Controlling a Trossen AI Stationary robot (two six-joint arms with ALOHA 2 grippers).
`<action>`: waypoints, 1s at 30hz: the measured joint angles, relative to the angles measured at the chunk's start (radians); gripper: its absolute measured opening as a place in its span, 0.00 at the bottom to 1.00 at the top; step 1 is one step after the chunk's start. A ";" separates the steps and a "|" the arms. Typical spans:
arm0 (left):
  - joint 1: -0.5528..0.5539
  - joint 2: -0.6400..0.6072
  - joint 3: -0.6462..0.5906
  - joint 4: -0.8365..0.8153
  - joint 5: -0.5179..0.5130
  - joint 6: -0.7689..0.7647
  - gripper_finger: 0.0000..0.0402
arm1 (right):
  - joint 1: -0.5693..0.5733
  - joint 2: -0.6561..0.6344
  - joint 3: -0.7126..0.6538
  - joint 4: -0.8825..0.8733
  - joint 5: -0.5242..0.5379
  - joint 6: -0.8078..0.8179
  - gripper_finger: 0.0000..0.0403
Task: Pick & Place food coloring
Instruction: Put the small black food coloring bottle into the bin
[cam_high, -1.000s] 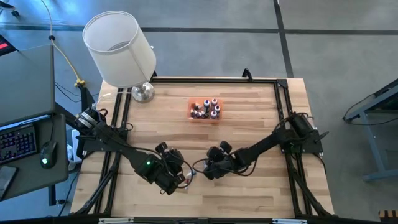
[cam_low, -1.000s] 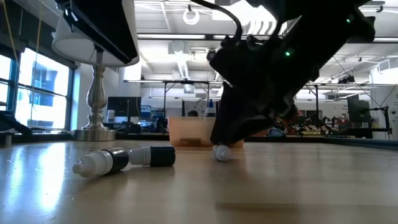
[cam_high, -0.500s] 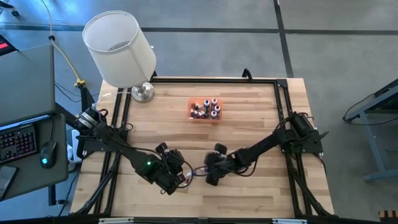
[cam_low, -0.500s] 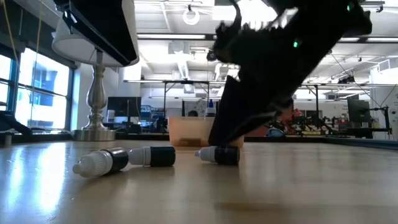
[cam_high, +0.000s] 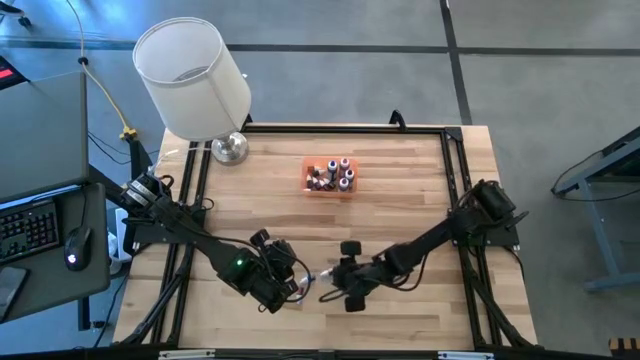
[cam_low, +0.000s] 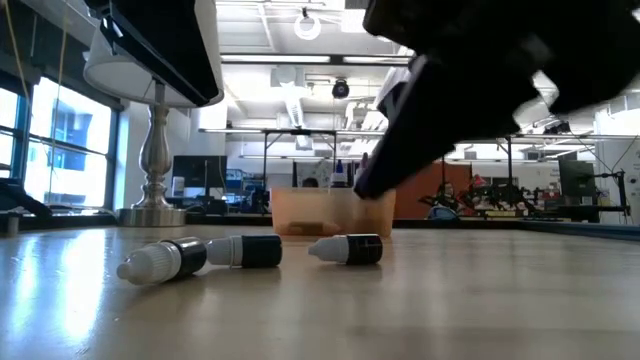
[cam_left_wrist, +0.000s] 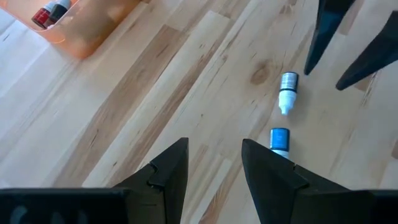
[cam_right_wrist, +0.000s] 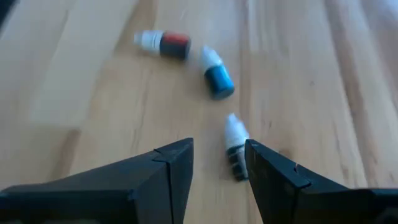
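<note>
Overhead, you have both dark arms reaching into the near middle of the light wooden table (cam_high: 400, 180). The left gripper (cam_high: 284, 285) and right gripper (cam_high: 340, 290) face each other across a few loose bottles, and the small orange plastic tray (cam_high: 329, 190) of white-capped bottles sits well apart, further back.

Low view next: three tiny dropper bottles lie on their sides, the rightmost dark-bodied bottle (cam_low: 346, 249) nearest the right arm, which hangs above it without touching. The tray shows behind.

Left wrist: your left fingers are parted with nothing between them, a blue-bodied bottle (cam_left_wrist: 280, 137) just beside one finger; likely it waits.

Right wrist: your right fingers are partly open and empty, straddling that dark bottle (cam_right_wrist: 235, 146), probably lined up to grab it. A blue one and a red-bodied bottle (cam_right_wrist: 164, 43) lie beyond.
</note>
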 joint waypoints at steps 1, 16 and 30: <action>0.000 0.000 0.000 0.000 0.000 0.000 0.37 | 0.004 0.009 -0.001 0.000 0.002 -0.019 0.34; 0.000 0.000 0.000 0.000 0.000 0.012 0.37 | -0.106 0.123 0.002 0.042 -0.036 -0.098 0.34; 0.000 0.000 0.000 0.000 -0.001 0.030 0.37 | -0.130 0.110 -0.002 0.066 0.001 0.023 0.22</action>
